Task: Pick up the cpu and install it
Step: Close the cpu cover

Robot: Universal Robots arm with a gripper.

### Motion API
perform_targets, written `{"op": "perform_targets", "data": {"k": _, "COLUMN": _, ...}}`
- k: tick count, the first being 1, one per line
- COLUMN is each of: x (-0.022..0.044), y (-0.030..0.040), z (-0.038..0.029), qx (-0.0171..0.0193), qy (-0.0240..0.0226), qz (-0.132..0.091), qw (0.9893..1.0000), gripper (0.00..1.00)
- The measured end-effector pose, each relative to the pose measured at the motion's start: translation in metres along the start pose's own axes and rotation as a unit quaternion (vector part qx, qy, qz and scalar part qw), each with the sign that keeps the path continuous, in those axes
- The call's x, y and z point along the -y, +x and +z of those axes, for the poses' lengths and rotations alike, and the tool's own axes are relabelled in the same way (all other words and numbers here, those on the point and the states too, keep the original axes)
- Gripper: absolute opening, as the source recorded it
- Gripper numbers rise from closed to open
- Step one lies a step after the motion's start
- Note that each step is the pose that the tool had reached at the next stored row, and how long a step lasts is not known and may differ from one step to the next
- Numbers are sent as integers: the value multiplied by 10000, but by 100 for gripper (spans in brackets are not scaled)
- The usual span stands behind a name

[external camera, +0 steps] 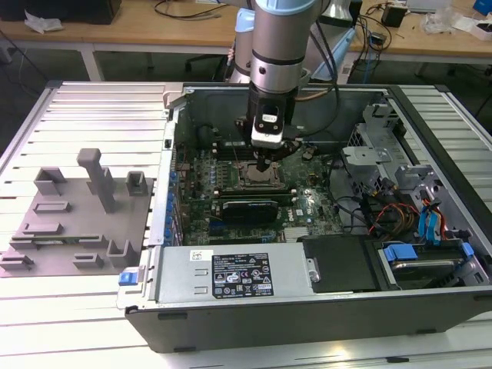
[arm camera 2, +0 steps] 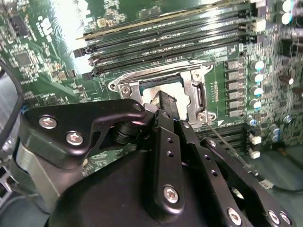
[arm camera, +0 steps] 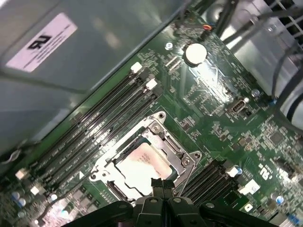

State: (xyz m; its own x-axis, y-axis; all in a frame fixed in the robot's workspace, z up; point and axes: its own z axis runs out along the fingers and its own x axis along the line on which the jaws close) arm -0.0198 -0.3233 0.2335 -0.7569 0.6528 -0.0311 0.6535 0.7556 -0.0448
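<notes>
Lying flat in socket [arm camera: 185, 161], cpu [arm camera: 142, 166] top up; jaws closed above.

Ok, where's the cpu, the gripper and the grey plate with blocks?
cpu [arm camera: 142, 166]: first wrist view, middle of its pale top.
gripper [arm camera: 162, 185]: first wrist view, between its fingertips.
grey plate [external camera: 84, 221]: exterior view, a bare flat part.
</notes>
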Motion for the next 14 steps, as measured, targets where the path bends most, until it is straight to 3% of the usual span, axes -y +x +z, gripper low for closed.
{"op": "perform_targets", "data": {"k": 4, "x": 0, "y": 0, "z": 0, "qx": 24, "qy": -2, "qz": -366, "qw": 9993, "gripper": 11}}
{"op": "perform_targets", "data": {"k": 5, "x": 0, "y": 0, "z": 0, "qx": 32, "qy": -7, "qz": -524, "qw": 9986, "gripper": 11}}
{"op": "perform_targets", "data": {"k": 7, "x": 0, "y": 1, "z": 2, "qx": 52, "qy": -19, "qz": -927, "qw": 9957, "gripper": 11}}
{"op": "perform_targets", "data": {"k": 9, "x": 0, "y": 0, "z": 2, "qx": 61, "qy": -25, "qz": -1128, "qw": 9936, "gripper": 11}}
{"op": "perform_targets", "data": {"k": 11, "x": 0, "y": 1, "z": 3, "qx": 74, "qy": -33, "qz": -1406, "qw": 9900, "gripper": 11}}
{"op": "perform_targets", "data": {"k": 14, "x": 0, "y": 0, "z": 5, "qx": 87, "qy": -42, "qz": -1688, "qw": 9856, "gripper": 11}}
